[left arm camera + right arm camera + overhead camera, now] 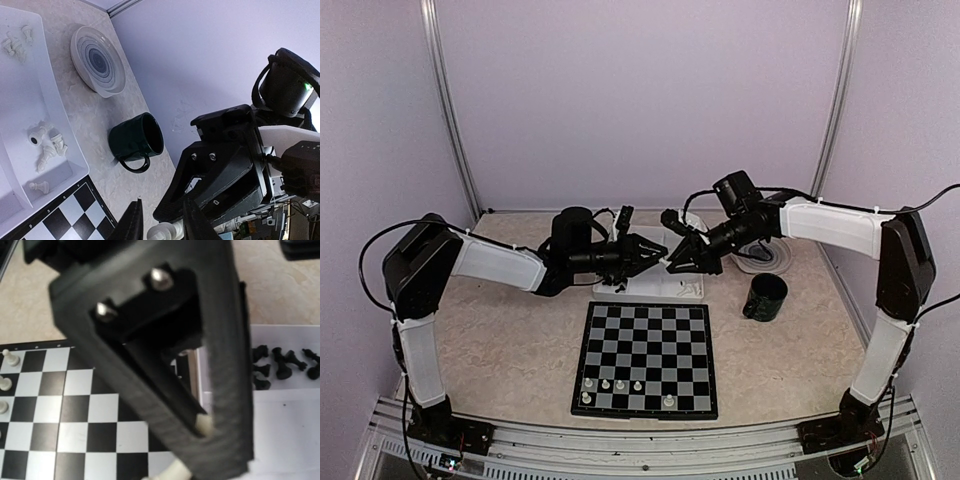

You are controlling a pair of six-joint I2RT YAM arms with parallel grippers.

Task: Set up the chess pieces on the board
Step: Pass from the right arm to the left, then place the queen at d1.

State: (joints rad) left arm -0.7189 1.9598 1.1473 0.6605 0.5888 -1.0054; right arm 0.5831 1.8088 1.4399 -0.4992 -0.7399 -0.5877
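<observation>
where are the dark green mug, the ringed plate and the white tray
dark green mug (pixel 131 142): left wrist view, on its outer wall
ringed plate (pixel 97 61): left wrist view, on its centre
white tray (pixel 22 90): left wrist view, on a bare patch of its floor

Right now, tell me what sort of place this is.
Probably a robot lab test cell: plain wall panels and metal posts enclose a tabletop, left arm and right arm bolted at its edge, chessboard and mug staged.

no legible txt, board border marks blurred
</observation>
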